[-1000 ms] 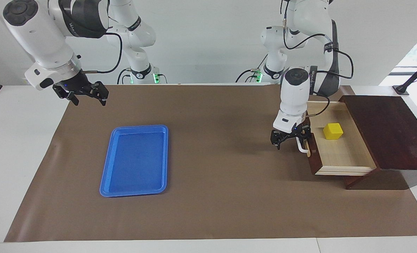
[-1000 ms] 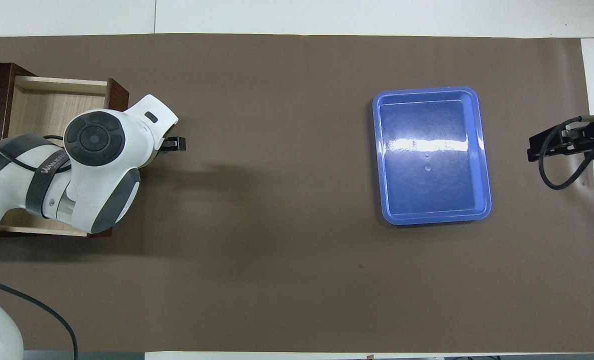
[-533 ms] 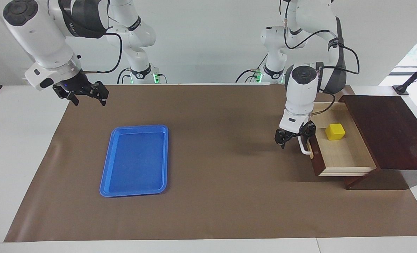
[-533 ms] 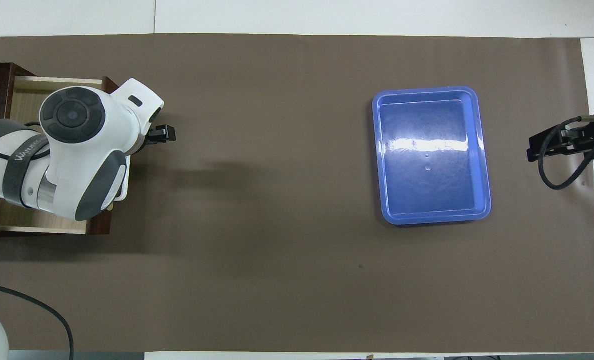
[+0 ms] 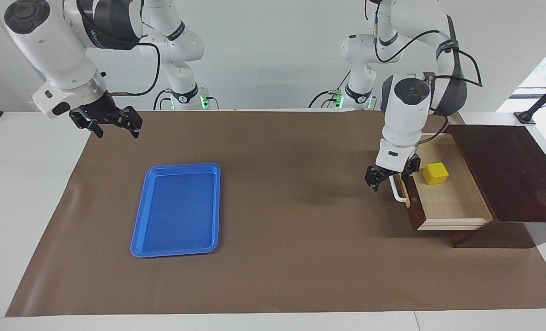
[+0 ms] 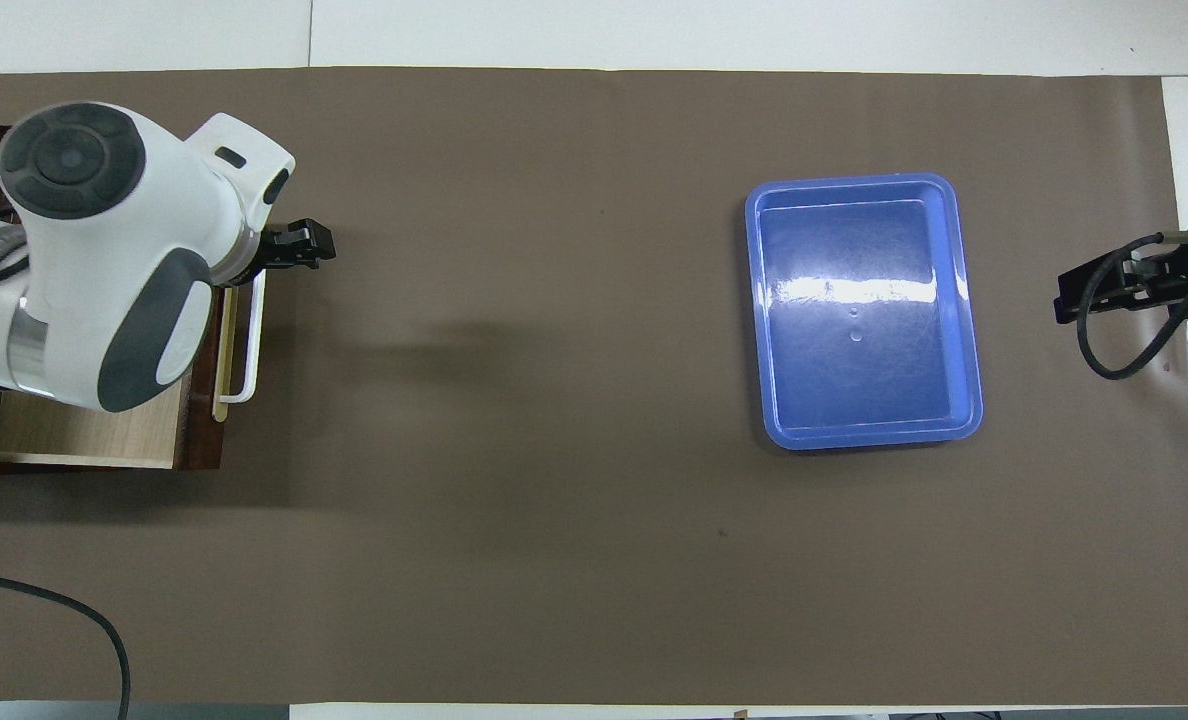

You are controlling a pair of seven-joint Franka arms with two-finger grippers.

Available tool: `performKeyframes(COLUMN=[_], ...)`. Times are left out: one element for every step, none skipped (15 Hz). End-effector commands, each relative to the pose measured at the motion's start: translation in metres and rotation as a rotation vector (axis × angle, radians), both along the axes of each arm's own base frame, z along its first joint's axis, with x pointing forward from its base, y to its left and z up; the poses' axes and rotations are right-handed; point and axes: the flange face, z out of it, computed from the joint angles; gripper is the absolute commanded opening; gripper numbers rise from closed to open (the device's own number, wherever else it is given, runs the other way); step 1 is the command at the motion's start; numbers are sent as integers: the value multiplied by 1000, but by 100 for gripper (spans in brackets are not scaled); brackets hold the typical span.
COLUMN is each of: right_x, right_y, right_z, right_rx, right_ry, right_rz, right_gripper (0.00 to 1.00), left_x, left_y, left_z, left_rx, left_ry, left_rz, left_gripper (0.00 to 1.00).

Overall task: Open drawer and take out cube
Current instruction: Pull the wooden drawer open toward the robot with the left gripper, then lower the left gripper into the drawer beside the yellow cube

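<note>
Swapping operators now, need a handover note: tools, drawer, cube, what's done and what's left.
Left tool: open, holding nothing, raised over the drawer's white handle.
Right tool: open, holding nothing, waiting in the air at the right arm's end, beside the blue tray.
Drawer: pulled out of its dark wooden box.
Yellow cube: lying in the drawer, untouched.
Done: drawer opened.
Left: grasp the cube and lift it out.

White jointed arms [image 5: 52,41] – dark grey bands, black cables, black grippers.
</note>
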Motion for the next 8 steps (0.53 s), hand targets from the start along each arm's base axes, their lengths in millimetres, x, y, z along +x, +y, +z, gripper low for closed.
performKeyframes(right_x=[-7,-7,-7,-7,-7,-7,-7,-7], right_y=[-3,-3,-3,-3,-3,-3,-3,-3], right_z=[1,1,1,1,1,1,1,1], right_rx=[-8,-7,-7,-8,-7,-7,-8,-8], right_ry=[1,1,1,1,1,1,1,1], right_rz=[12,12,12,12,12,12,12,12], right_gripper=[100,100,100,100,100,100,100,100], left_x=[19,18,13,10,8,6,6,6], left_y=[39,54,77,94,103,116,130,148], left_z=[47,55,69,67,66,61,59,55], left_rx=[-48,-57,-62,-61,-64,-70,-79,-96], left_ry=[37,35,17,20,11,-3,-26,-53], left_rz=[116,160,241,321,416,548,671,805], left_gripper=[100,100,100,100,100,100,100,100])
